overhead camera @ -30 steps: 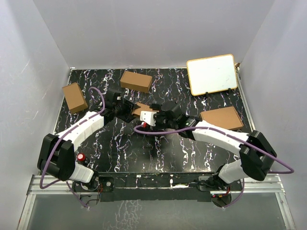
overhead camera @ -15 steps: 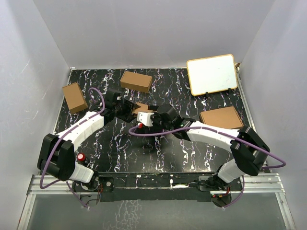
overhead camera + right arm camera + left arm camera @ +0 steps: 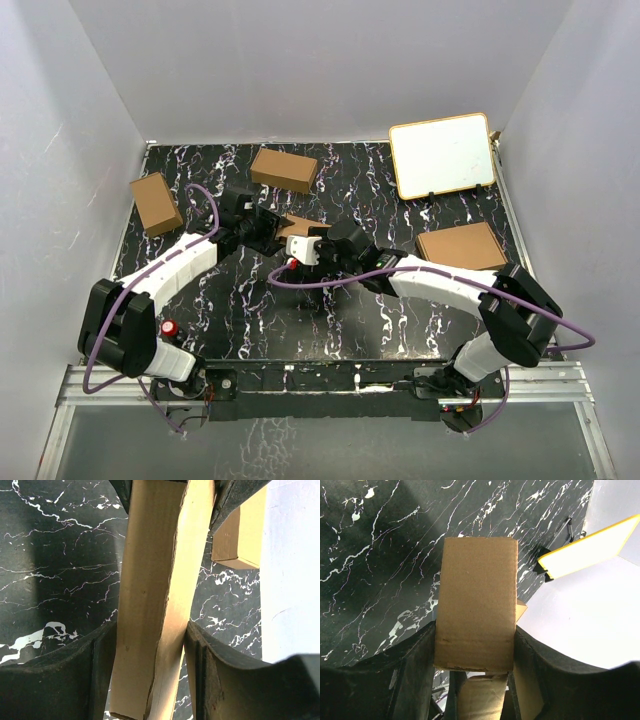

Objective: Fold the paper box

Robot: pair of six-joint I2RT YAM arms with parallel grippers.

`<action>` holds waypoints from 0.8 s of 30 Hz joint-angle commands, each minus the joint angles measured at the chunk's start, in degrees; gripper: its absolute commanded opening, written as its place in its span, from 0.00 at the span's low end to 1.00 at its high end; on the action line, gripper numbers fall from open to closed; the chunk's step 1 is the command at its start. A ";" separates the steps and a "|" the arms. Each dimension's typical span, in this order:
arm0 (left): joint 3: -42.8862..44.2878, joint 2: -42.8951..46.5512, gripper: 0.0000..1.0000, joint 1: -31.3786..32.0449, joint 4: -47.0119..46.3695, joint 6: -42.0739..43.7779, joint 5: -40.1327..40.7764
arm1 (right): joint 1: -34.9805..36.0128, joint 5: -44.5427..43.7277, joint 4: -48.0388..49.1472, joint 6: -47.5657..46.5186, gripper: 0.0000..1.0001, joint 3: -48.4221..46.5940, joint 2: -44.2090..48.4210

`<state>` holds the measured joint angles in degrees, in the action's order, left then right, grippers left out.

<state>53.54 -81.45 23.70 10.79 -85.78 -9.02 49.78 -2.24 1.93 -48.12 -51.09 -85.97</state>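
The paper box (image 3: 297,226) is a slim brown carton held above the middle of the table between both arms. My left gripper (image 3: 268,229) is shut on its left end; in the left wrist view the carton (image 3: 476,600) fills the gap between the black fingers (image 3: 415,675). My right gripper (image 3: 316,243) is shut on the other end. The right wrist view shows the carton (image 3: 155,595) running lengthwise between the two pads (image 3: 197,665), which press on both long sides. An open seam runs along it.
Two shorter brown cartons lie at the back left (image 3: 156,202) and back centre (image 3: 284,169). A yellow-framed whiteboard (image 3: 441,155) stands at the back right. A flat brown pile of sheets (image 3: 462,245) lies to the right, close to the right arm.
My right gripper has moved left onto the carton's free end and its jaws have closed from wide open onto it. The left gripper has kept its hold in place.
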 commanded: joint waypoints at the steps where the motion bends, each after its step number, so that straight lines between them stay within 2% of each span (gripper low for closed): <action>1: 0.05 2.19 0.42 -0.32 -1.42 -1.24 -1.61 | 0.31 -0.27 3.03 0.51 0.52 -0.10 0.39; 5: -0.08 2.30 0.50 -0.41 -1.46 -1.16 -1.71 | 0.30 -0.21 3.12 1.24 0.51 -0.13 0.46; 9: -0.12 2.81 0.65 -0.41 -1.73 -0.81 -1.65 | -0.16 -0.01 3.15 2.80 0.51 -0.35 0.80; 16: -0.59 7.24 0.88 -0.54 0.02 0.80 1.06 | -3.34 5.22 1.22 7.96 0.51 -1.30 2.15; 24: -2.84 14.52 0.97 -0.81 0.46 5.27 4.26 | -11.26 15.52 -0.26 15.91 0.51 -1.66 5.56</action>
<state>52.25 -71.90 23.35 10.90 -83.72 -6.68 42.04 6.48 -0.56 -37.98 -51.09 -84.40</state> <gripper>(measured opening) 0.944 0.526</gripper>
